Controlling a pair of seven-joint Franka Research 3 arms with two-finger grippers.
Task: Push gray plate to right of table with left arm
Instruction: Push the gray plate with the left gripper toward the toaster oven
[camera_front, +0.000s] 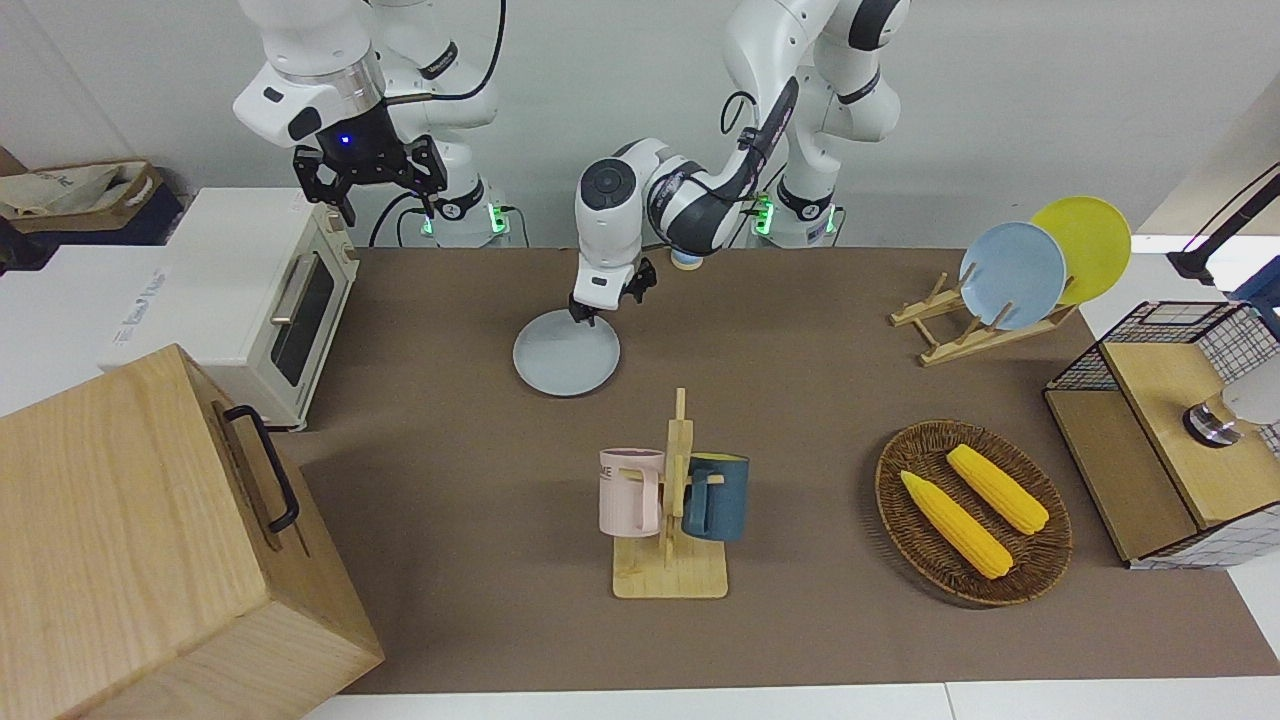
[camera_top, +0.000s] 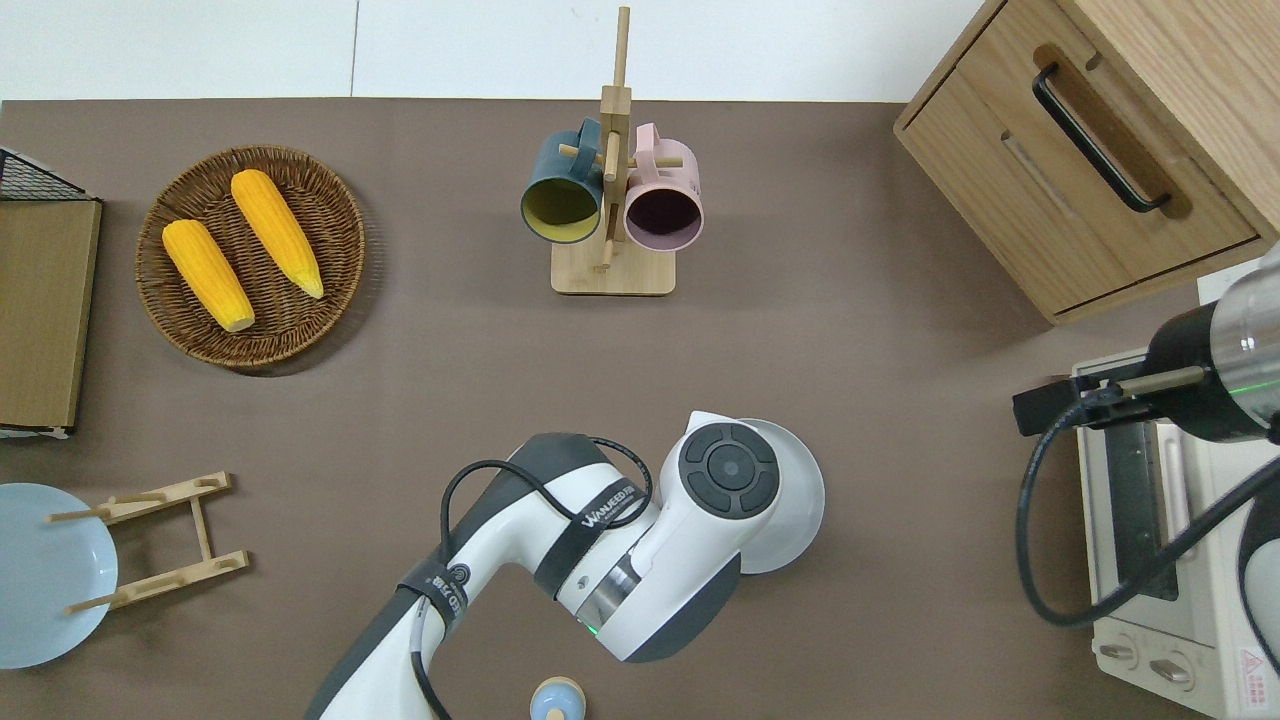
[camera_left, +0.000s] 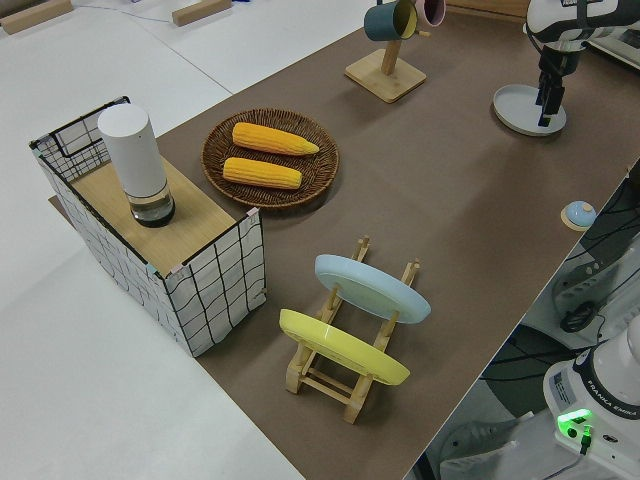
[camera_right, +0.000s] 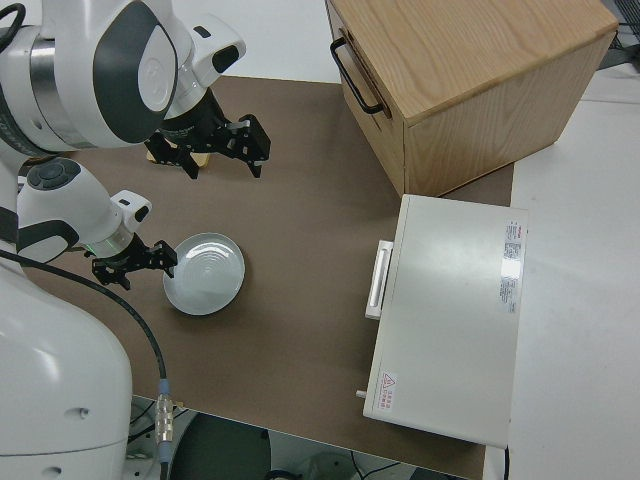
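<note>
table (camera_front: 800, 400): brown top, crowded at both ends. Toaster oven (camera_front: 262, 300) and wooden drawer cabinet (camera_front: 150, 540) sit at the right arm's end. Mug rack (camera_front: 672, 500) is at about 5 o'clock from the plate in the front view.

gray plate (camera_front: 566, 353): flat on the table, roughly mid-width, toward the robots' edge.

left gripper (camera_front: 585, 315): above the plate's rim, at about 1 o'clock on the plate in the front view. Fingers look wide apart and hold nothing.

right gripper (camera_front: 368, 180): parked, fingers spread.

Risks: an off-centre push on a low rim could spin the plate or let the fingers ride over it. Overshoot runs it into the toaster oven.
</note>
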